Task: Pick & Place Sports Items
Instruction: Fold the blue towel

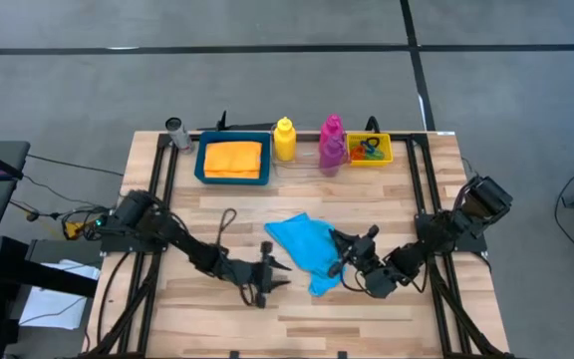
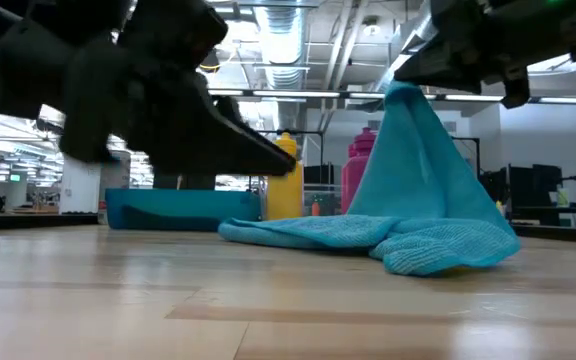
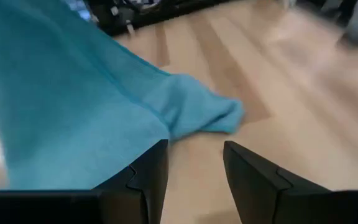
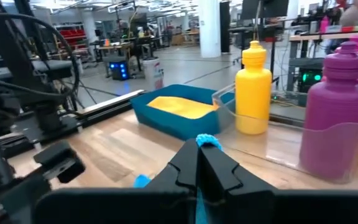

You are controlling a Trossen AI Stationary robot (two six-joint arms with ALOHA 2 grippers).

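Cyan cloth (image 1: 304,247) lies mid-worktop with one corner pinched up by your right gripper (image 4: 202,163), the left gripper (image 3: 194,165) open beside it; judging by this, lift and carry it to the tray (image 1: 200,163).

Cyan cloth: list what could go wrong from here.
1. The right gripper pinches only a small fold of the cyan cloth; much of it hangs from that fold, so it may slip out when lifted.
2. The open left gripper sits right at the cloth's edge and could snag or drag it.
3. A trailing cloth might brush the yellow bottle near the blue tray.
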